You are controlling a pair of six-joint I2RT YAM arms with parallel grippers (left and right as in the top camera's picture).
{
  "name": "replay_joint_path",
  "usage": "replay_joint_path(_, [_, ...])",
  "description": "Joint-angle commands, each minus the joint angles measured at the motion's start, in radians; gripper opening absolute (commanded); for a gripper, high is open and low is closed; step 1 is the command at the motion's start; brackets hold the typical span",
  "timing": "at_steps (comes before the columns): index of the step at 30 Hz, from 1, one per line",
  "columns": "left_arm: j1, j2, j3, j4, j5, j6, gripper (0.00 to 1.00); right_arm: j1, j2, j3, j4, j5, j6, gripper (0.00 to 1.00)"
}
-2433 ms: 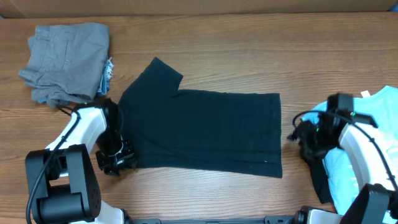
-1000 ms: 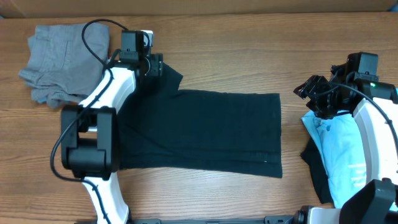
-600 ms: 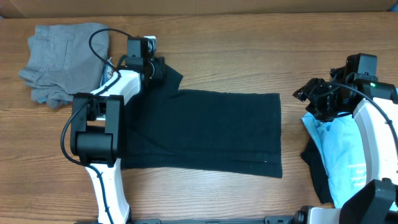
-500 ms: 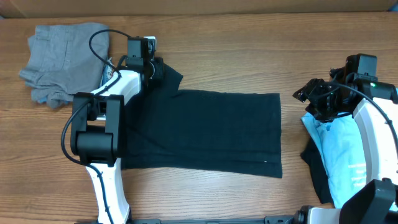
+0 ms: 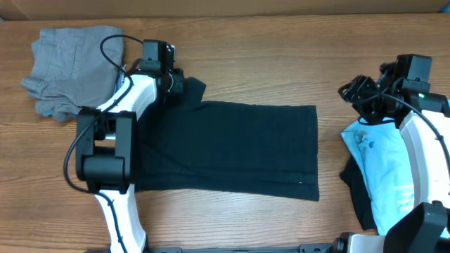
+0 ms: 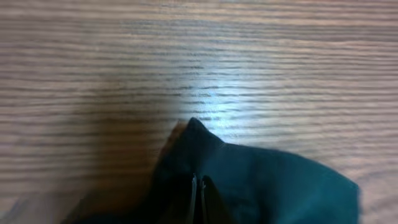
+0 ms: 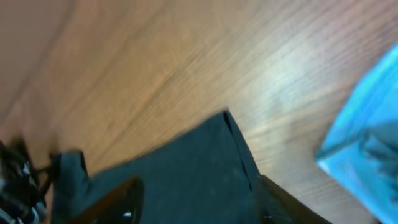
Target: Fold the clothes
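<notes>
Left gripper [image 5: 180, 83] moved to ten o'clock, clamping the black T-shirt [image 5: 239, 151] by its sleeve.
Shallow pinch could slip on lifting; right gripper [image 5: 349, 92] open.

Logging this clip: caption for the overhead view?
Left gripper grips the black T-shirt by its sleeve; right gripper open near the light blue T-shirt.

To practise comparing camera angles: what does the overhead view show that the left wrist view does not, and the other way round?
Only overhead: the grey folded garments, the light blue T-shirt, the open right hand, and the whole spread body of the black T-shirt. Only left wrist: a close look at the sleeve fabric bunched into a pinched peak. Both: the black T-shirt's sleeve, gripped by the shut left hand, and the wooden table.
</notes>
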Motion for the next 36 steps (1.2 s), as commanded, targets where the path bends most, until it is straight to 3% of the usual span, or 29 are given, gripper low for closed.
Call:
replay_joint_path(1, [0.0,-0.136,0.02,-0.015,-0.003,0.039,0.04,-0.002,0.042,0.023,0.041,0.013,-0.003,0.57])
replay_joint_path(8, [0.0,-0.255,0.02,-0.072,-0.003,0.041,0.04,0.037,0.189,0.023,0.103,0.005,-0.06,0.65])
replay_joint_path(15, [-0.001,-0.271,0.02,-0.162,-0.002,0.041,0.04,0.081,0.314,0.023,0.185,0.011,-0.087,0.65])
replay_joint_path(30, [-0.001,-0.308,0.02,-0.259,0.001,0.037,0.04,0.138,0.464,0.023,0.24,0.046,-0.09,0.59])
replay_joint_path(36, [-0.001,-0.369,0.02,-0.263,-0.003,0.042,0.04,0.158,0.47,0.023,0.228,0.05,-0.09,0.48])
